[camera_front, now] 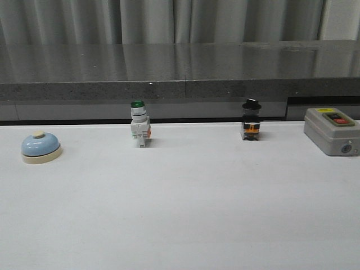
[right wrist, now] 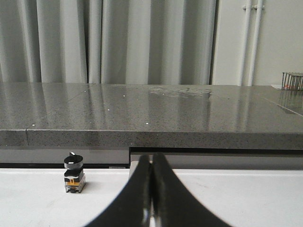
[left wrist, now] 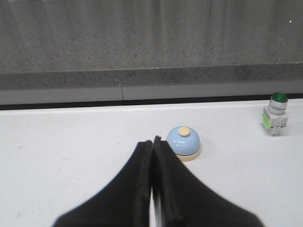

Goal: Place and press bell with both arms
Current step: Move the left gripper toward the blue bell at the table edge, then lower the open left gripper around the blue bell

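The light-blue dome bell (camera_front: 40, 147) with a cream base and cream button stands on the white table at the far left. It also shows in the left wrist view (left wrist: 183, 144), just beyond and to one side of my left gripper (left wrist: 152, 141), which is shut and empty, its tips short of the bell. My right gripper (right wrist: 151, 157) is shut and empty, away from the bell, with the table's back edge behind it. Neither arm shows in the front view.
A green-capped white pushbutton switch (camera_front: 139, 125) stands at the back centre-left, also in the left wrist view (left wrist: 275, 115). A black-knobbed switch (camera_front: 251, 120) stands centre-right, also in the right wrist view (right wrist: 74, 175). A grey box with a red button (camera_front: 331, 130) sits far right. A grey stone ledge (camera_front: 180, 73) runs behind the table.
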`<state>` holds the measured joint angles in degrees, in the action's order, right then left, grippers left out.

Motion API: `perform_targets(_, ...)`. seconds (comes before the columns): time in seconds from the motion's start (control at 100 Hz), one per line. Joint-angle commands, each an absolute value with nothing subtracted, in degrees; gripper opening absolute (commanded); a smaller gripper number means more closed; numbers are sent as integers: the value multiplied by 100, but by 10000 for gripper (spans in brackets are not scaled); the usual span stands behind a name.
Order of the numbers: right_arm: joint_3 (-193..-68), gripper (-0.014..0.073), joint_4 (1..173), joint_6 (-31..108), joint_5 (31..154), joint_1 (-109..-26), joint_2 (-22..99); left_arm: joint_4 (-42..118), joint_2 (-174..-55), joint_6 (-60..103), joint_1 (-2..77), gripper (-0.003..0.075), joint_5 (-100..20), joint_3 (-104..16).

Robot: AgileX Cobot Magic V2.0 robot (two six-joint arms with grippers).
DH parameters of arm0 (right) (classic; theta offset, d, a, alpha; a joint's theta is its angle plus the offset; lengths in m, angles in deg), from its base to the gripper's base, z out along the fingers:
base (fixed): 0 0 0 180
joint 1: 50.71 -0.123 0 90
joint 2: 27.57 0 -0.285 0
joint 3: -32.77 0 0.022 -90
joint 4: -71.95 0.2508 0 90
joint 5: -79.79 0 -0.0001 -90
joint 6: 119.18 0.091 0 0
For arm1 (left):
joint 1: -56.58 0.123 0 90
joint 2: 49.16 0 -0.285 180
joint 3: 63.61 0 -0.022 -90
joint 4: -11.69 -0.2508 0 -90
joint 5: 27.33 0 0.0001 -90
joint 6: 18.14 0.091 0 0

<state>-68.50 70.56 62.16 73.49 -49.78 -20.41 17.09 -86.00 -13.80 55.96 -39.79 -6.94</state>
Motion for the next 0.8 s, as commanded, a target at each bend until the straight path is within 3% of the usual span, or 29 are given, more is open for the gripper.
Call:
perform_targets(0.0,-6935,-60,7030,6203,6889,-4946,-1982,1748,-9257,-1430,5558,-20,-3555,-1205)
perform_targets(0.14,-6935,-60,7030,6203,6889,-4946,-1982,1748,-10320,-1430,5558,-13,-3482,-1748)
perform_targets(0.23,-6935,-60,7030,6203,6889,-4946,-1982,1748,-10956,-1430,5558,61,-3362,-2091)
perform_targets(0.3,-6935,-60,7030,6203,6889,-4946,-1982,1748,-11417,-1430,5558,181,-3266,-2351)
perform_targets(0.47,-6935,-60,7030,6203,6889,-4946,-1982,1748,-12415,-1430,5546,605,-2940,-2932)
perform_targets(0.54,-6935,-60,7030,6203,6889,-4946,-1982,1748,-12817,-1430,5546,696,-2964,-3235)
perform_targets(0.79,-6935,-60,7030,6203,6889,-4946,-1982,1725,-14185,-1430,5176,657,-3777,-4591)
